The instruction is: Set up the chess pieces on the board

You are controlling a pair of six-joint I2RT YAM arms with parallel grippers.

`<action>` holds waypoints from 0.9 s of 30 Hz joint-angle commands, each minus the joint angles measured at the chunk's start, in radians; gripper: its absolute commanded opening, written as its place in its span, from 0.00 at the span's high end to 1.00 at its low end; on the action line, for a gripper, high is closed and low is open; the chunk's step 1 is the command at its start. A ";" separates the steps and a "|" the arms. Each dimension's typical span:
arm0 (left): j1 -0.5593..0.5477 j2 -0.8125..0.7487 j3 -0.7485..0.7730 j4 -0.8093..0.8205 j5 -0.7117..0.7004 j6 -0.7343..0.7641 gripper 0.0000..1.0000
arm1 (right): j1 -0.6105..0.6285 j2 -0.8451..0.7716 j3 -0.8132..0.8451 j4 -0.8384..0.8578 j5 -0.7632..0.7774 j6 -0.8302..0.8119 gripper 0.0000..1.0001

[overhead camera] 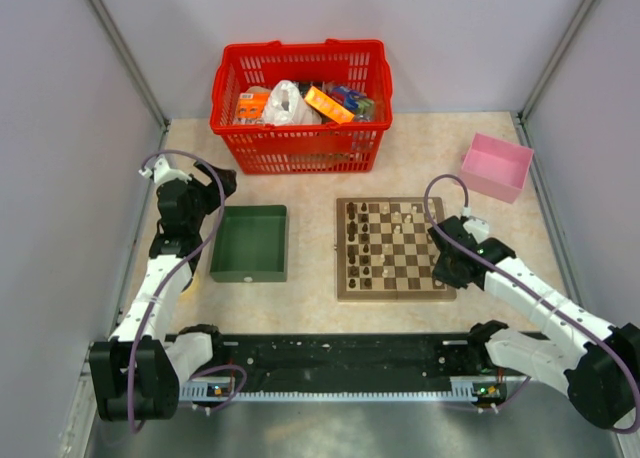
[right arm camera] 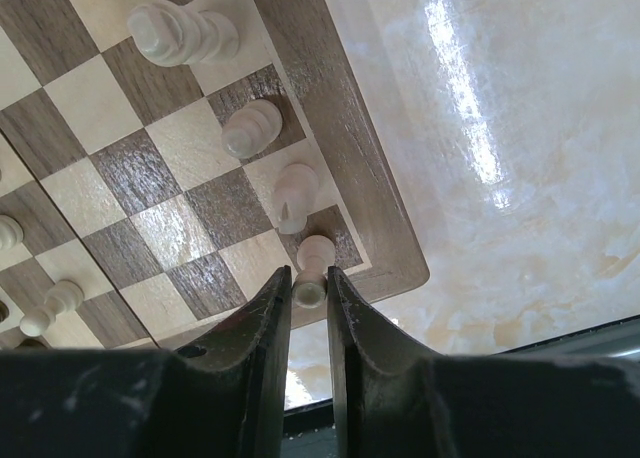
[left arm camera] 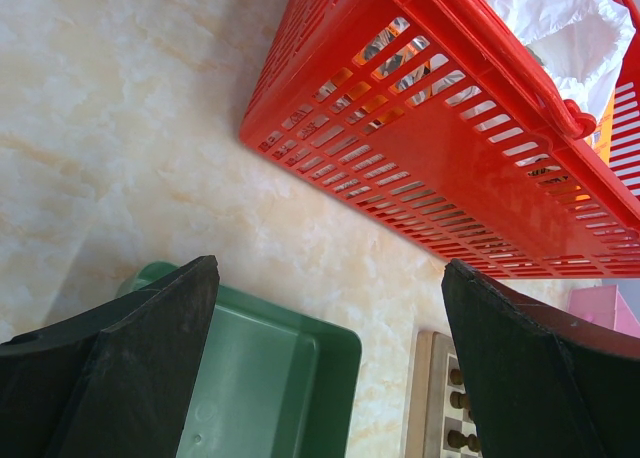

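The board [overhead camera: 395,294] lies right of centre with dark and pale chess pieces [overhead camera: 365,246] standing on it. My right gripper [overhead camera: 447,265] is at the board's right edge. In the right wrist view the gripper [right arm camera: 309,284] is shut on a pale piece [right arm camera: 314,258] over the dark corner square, next to the rim [right arm camera: 340,128]. Other pale pieces [right arm camera: 250,128] stand along that edge row. My left gripper [left arm camera: 330,298] is open and empty, held up behind the green tray [left arm camera: 260,378]. The board's left edge [left arm camera: 425,398] with dark pieces [left arm camera: 458,440] shows there too.
A red basket [overhead camera: 300,103] full of packets stands at the back, close to the left gripper and large in the left wrist view [left arm camera: 450,178]. A green tray [overhead camera: 250,243] lies left of the board. A pink box [overhead camera: 497,166] sits at the back right.
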 commanded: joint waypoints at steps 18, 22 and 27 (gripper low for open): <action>0.007 0.001 0.013 0.057 0.003 0.003 0.01 | -0.005 0.025 0.000 0.023 0.022 -0.019 0.79; 0.005 0.003 0.013 0.057 0.003 0.005 0.01 | -0.007 0.022 -0.001 0.020 0.035 -0.016 0.79; 0.007 0.001 0.012 0.057 0.002 0.005 0.01 | -0.008 0.012 0.000 0.009 0.058 -0.002 0.78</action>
